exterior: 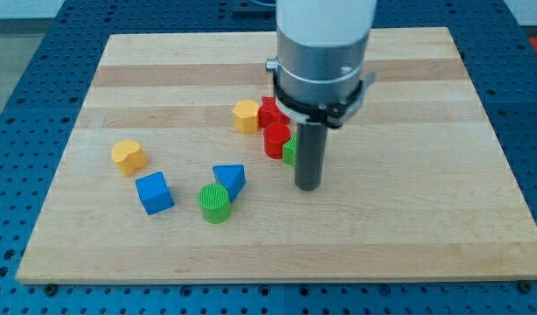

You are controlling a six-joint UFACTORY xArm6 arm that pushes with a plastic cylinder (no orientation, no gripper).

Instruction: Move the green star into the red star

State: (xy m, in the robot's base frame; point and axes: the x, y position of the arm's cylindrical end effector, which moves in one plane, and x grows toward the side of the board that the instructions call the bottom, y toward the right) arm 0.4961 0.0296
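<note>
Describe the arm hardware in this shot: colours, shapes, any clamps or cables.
A wide white cylindrical housing comes in from the view's top, stepping into a silver-grey metal collar. A black ring clamp with small side lugs sits under it. Below hangs a straight dark grey rod ending in my tip. No cables or markings are visible.

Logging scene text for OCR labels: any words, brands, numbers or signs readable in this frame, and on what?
None readable: no text shows on the wooden board, the coloured blocks, the arm's silver housing or the blue perforated table. My tip stands right of the green star, apparently touching.
</note>
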